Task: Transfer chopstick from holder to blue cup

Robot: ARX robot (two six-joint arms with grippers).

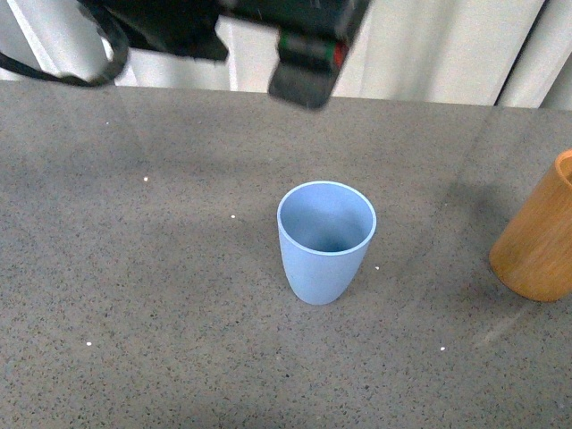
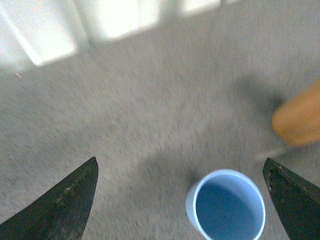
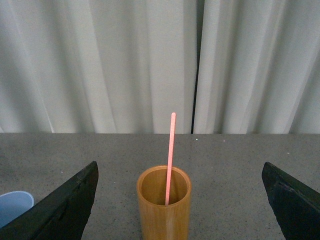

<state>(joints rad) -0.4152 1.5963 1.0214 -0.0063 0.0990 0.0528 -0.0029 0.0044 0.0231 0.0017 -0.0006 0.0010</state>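
Observation:
The blue cup (image 1: 326, 241) stands upright and empty in the middle of the grey table. The orange-tan holder (image 1: 541, 241) stands at the right edge of the front view, cut off by it. In the right wrist view one reddish-pink chopstick (image 3: 171, 150) stands in the holder (image 3: 164, 215), sticking well above its rim. My right gripper (image 3: 180, 165) is open, level with the holder and short of it, fingers wide on either side. My left gripper (image 2: 180, 162) is open and empty, high above the cup (image 2: 227, 205), which lies between its fingers.
The left arm's dark body (image 1: 304, 54) hangs over the table's far side. White curtains (image 3: 150, 60) close off the back beyond the table edge. The cup's edge also shows in the right wrist view (image 3: 12, 205). The holder shows blurred in the left wrist view (image 2: 300, 120).

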